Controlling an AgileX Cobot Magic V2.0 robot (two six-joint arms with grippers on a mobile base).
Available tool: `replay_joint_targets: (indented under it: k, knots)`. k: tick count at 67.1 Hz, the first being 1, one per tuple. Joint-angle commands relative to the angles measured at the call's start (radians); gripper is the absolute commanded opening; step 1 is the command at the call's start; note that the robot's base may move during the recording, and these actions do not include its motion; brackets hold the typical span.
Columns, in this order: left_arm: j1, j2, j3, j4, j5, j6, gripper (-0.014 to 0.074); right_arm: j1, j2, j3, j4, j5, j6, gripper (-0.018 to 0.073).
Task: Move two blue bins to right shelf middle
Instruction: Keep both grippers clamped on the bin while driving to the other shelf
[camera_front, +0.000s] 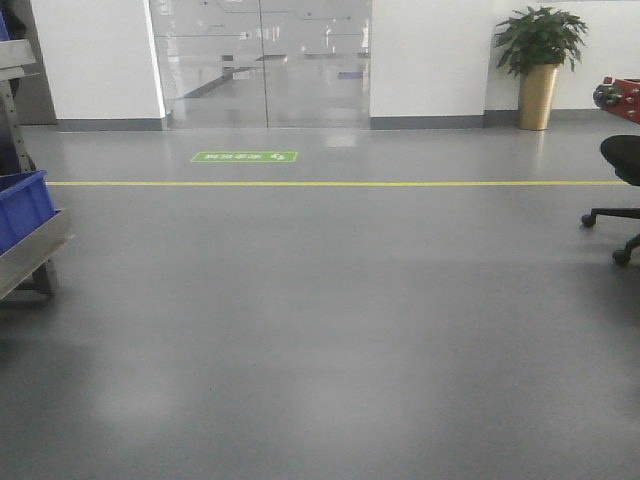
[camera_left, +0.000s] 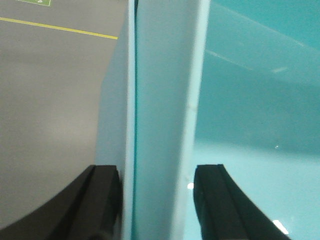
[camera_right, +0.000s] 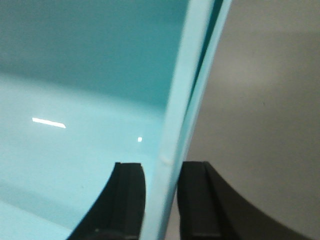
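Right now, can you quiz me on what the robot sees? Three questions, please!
1. True or false: the left gripper grips the bin by its edge.
2. In the front view, what stands by the far wall? A) a plant in a gold pot; B) a ladder; C) a bike.
3. Fill in: the line across the floor is ____.
Key: 1 true; 2 A; 3 yellow.
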Motion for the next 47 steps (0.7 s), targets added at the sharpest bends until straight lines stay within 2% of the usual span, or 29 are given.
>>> replay_joint_targets:
  k: [1,47]
  knots:
    - [-0.004,-0.014,-0.016,-0.020,-0.065,0.029,-0.0111,0.000,-0.017,-0.017,0.008,-0.082,-0.035,-0.0154]
    - [-0.004,-0.014,-0.016,-0.020,-0.065,0.029,-0.0111,0.000,-0.017,-0.017,0.008,-0.084,-0.035,-0.0154]
